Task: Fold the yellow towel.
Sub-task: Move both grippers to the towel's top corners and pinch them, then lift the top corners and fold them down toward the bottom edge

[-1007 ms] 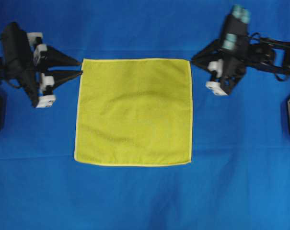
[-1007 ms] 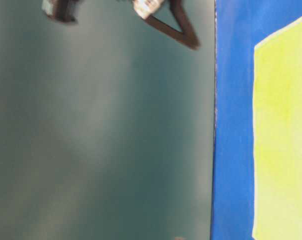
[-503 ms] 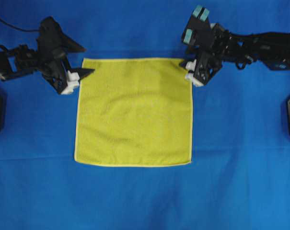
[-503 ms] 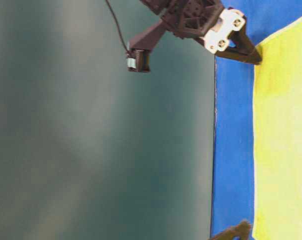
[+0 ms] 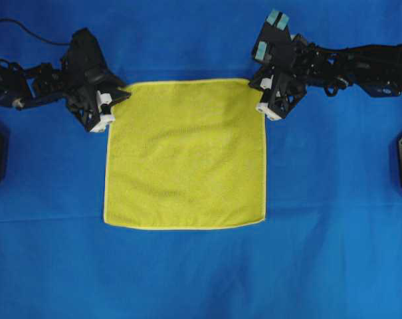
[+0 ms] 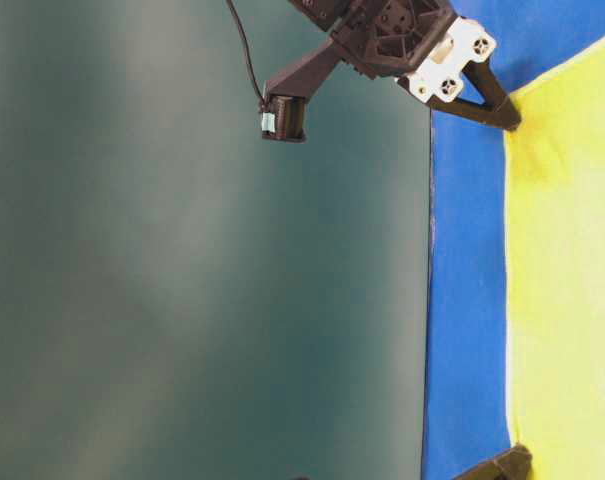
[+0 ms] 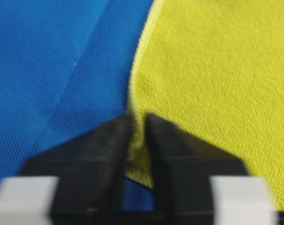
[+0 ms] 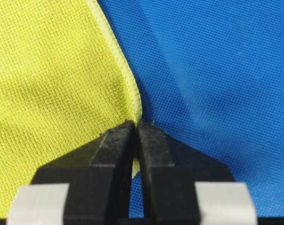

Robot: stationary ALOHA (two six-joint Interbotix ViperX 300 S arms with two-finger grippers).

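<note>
On the blue cloth table (image 5: 201,279) I saw one thin square yellow-green microfiber towel (image 5: 185,156); two arms reached inward, left gripper (image 5: 115,100) and right gripper (image 5: 259,90) each pinching a far corner.

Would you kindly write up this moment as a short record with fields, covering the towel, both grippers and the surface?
towel: yellow towel, spread flat and unfolded, square
surface: blue cloth under the towel
left gripper: left gripper, fingers shut on the towel's hem at its far left corner
right gripper: right gripper, fingers shut on the hem at the far right corner
fold progress: not yet begun; near edge lies flat
</note>
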